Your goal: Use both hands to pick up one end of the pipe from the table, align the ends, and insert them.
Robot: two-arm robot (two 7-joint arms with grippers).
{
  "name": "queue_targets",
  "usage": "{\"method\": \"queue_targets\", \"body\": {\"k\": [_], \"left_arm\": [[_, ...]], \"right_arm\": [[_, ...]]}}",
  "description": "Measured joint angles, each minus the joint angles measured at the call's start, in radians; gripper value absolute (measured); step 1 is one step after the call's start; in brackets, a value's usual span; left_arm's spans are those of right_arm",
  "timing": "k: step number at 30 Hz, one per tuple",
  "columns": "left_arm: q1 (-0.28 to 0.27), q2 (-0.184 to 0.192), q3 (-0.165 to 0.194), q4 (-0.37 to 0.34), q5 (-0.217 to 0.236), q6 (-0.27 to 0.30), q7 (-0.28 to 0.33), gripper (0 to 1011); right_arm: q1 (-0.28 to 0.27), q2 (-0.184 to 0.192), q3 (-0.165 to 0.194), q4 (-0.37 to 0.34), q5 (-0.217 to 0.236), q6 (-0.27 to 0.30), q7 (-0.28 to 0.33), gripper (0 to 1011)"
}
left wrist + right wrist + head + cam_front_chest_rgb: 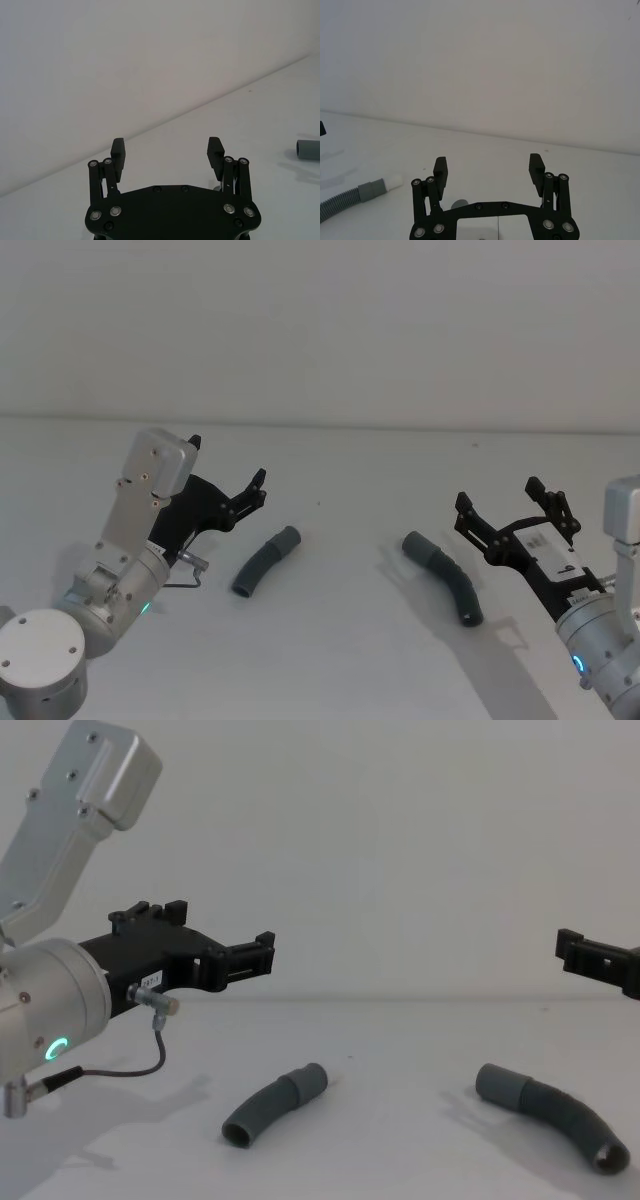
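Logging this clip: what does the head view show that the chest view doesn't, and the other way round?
Head view: the right end effector whole, fingers spread, on its blue-lit wrist, beside the right pipe piece.
Chest view: side-on, the left end effector raised clear of the table, and the hollow narrow end of the left pipe piece and of the right one.
Both: the two pieces lying apart on the table, collar ends turned toward each other, neither gripped, and the left end effector open.

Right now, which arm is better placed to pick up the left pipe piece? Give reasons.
Left. The left gripper hovers open close beside the left piece; the right gripper sits beyond the right piece, farther away.
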State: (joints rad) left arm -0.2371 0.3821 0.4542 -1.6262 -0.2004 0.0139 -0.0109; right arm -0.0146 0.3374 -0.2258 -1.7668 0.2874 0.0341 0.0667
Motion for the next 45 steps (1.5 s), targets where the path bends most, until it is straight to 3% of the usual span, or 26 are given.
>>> {"method": "queue_targets", "body": {"k": [45], "left_arm": [[0.0,0.0,0.0,0.0,0.0,0.0,0.0,1001]], "right_arm": [[0.0,0.0,0.0,0.0,0.0,0.0,0.0,1000]]}}
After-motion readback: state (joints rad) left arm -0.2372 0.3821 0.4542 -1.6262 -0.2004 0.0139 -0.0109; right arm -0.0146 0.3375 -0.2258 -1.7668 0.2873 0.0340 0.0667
